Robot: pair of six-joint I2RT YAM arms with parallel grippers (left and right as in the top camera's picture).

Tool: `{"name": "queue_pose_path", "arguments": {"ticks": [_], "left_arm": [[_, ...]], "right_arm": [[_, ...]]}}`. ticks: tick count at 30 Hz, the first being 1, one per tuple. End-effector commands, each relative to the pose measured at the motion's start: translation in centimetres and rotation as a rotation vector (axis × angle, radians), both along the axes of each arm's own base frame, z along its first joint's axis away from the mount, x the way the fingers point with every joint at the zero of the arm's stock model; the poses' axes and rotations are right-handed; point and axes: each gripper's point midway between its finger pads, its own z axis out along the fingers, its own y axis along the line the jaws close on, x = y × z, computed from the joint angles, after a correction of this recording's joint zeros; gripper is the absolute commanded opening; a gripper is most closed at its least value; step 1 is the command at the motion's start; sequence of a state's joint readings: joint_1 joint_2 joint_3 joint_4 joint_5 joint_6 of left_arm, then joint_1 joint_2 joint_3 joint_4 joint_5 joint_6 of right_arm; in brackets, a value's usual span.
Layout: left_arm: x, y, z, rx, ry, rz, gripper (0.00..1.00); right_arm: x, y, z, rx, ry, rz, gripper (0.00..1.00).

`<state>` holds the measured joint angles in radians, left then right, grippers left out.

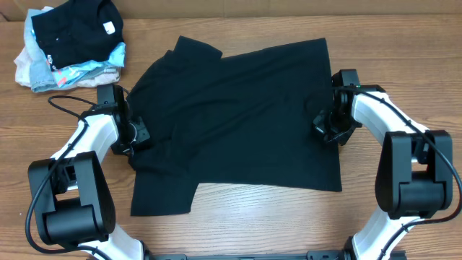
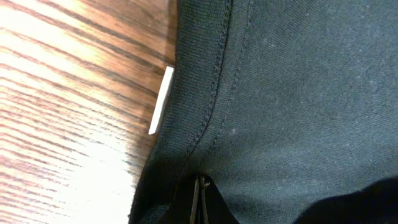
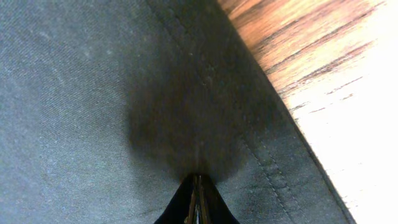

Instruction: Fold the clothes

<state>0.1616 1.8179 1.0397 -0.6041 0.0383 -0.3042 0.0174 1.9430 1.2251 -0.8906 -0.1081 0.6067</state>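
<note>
Shirt (image 2: 298, 93) edge under left gripper (image 2: 199, 200), opposite edge under right gripper (image 3: 198, 199) — both closed but empty; first fold not started — open both and grasp next.

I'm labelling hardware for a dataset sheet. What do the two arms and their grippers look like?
The left arm and right arm have white curved links between bulky black joint housings. The left gripper and right gripper are black, with slim dark fingertips. A thin black cable loops beside the left arm.
</note>
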Motion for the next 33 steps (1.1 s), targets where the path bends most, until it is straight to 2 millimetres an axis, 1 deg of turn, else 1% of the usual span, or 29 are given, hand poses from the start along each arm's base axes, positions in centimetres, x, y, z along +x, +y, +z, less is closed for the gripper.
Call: {"name": "queue_pose_path", "arguments": {"ticks": [1, 3, 5, 7, 9, 11, 13, 15, 16, 17, 18, 20, 21, 22, 23, 24, 25, 27, 28, 29, 30, 32, 33], "left_arm": [[-1.0, 1.3, -0.8, 0.054, 0.054, 0.031, 0.04], [-0.6, 1.6, 0.0, 0.066, 0.045, 0.033, 0.04], [0.2, 1.9, 1.5, 0.081, 0.024, 0.036, 0.04], [1.4, 2.2, 3.5, 0.094, -0.016, 0.038, 0.04], [3.0, 2.4, 6.4, 0.100, -0.082, 0.039, 0.04], [4.0, 2.3, 8.3, 0.099, -0.125, 0.035, 0.04], [4.9, 1.5, 10.2, 0.067, -0.168, 0.000, 0.04], [5.5, -0.5, 11.4, -0.010, -0.195, -0.067, 0.04], [5.4, -1.6, 11.5, -0.052, -0.193, -0.095, 0.04], [5.2, -2.5, 11.5, -0.086, -0.184, -0.112, 0.04], [4.4, -3.8, 11.2, -0.126, -0.152, -0.132, 0.04], [2.3, -5.4, 10.4, -0.159, -0.056, -0.152, 0.08], [1.2, -6.1, 9.9, -0.166, -0.007, -0.161, 0.11], [0.0, -6.8, 9.4, -0.170, 0.044, -0.176, 0.17], [-0.9, -7.5, 9.0, -0.174, 0.078, -0.192, 0.21], [-1.5, -8.1, 8.5, -0.175, 0.102, -0.207, 0.24], [-2.1, -8.6, 8.0, -0.177, 0.122, -0.221, 0.30], [-3.3, -9.3, 6.7, -0.170, 0.160, -0.240, 0.40], [-3.9, -9.4, 6.0, -0.166, 0.174, -0.242, 0.41], [-4.3, -9.4, 5.3, -0.161, 0.186, -0.230, 0.41], [-4.7, -9.2, 4.4, -0.150, 0.195, -0.208, 0.41], [-5.2, -8.7, 3.1, -0.134, 0.198, -0.185, 0.39], [-5.5, -8.3, 2.6, -0.126, 0.203, -0.164, 0.36]], "right_arm": [[-1.4, -2.2, -1.4, -0.038, 0.083, -0.065, 0.04], [-1.4, -3.6, -0.6, -0.065, 0.091, -0.092, 0.04], [-1.1, -5.2, 0.8, -0.096, 0.090, -0.122, 0.04], [-0.6, -6.6, 2.3, -0.123, 0.076, -0.149, 0.04], [0.3, -7.7, 4.4, -0.131, 0.044, -0.175, 0.04], [0.9, -8.0, 5.6, -0.132, 0.020, -0.183, 0.04], [1.4, -8.1, 7.0, -0.129, -0.001, -0.183, 0.04], [1.7, -7.4, 7.8, -0.105, -0.014, -0.167, 0.04], [2.1, -6.5, 8.1, -0.070, -0.029, -0.132, 0.04], [2.5, -5.7, 8.1, -0.038, -0.043, -0.095, 0.06], [2.9, -4.6, 8.3, 0.007, -0.065, -0.045, 0.08], [3.4, -3.1, 8.5, 0.060, -0.090, 0.004, 0.13], [3.5, -2.7, 8.5, 0.068, -0.094, 0.012, 0.17], [3.7, -2.4, 8.5, 0.067, -0.102, 0.021, 0.22], [3.9, -2.1, 8.5, 0.065, -0.110, 0.030, 0.29], [4.1, -1.8, 8.6, 0.065, -0.120, 0.038, 0.32], [4.4, -1.5, 8.6, 0.066, -0.132, 0.047, 0.34], [4.9, -0.9, 8.7, 0.065, -0.154, 0.064, 0.45], [5.2, -0.5, 8.7, 0.065, -0.167, 0.076, 0.50], [5.5, -0.1, 8.7, 0.065, -0.179, 0.086, 0.54], [5.8, 0.3, 8.8, 0.065, -0.192, 0.097, 0.61], [6.6, 1.3, 9.0, 0.066, -0.229, 0.124, 0.68], [7.0, 1.9, 9.0, 0.066, -0.248, 0.141, 0.69]]}}
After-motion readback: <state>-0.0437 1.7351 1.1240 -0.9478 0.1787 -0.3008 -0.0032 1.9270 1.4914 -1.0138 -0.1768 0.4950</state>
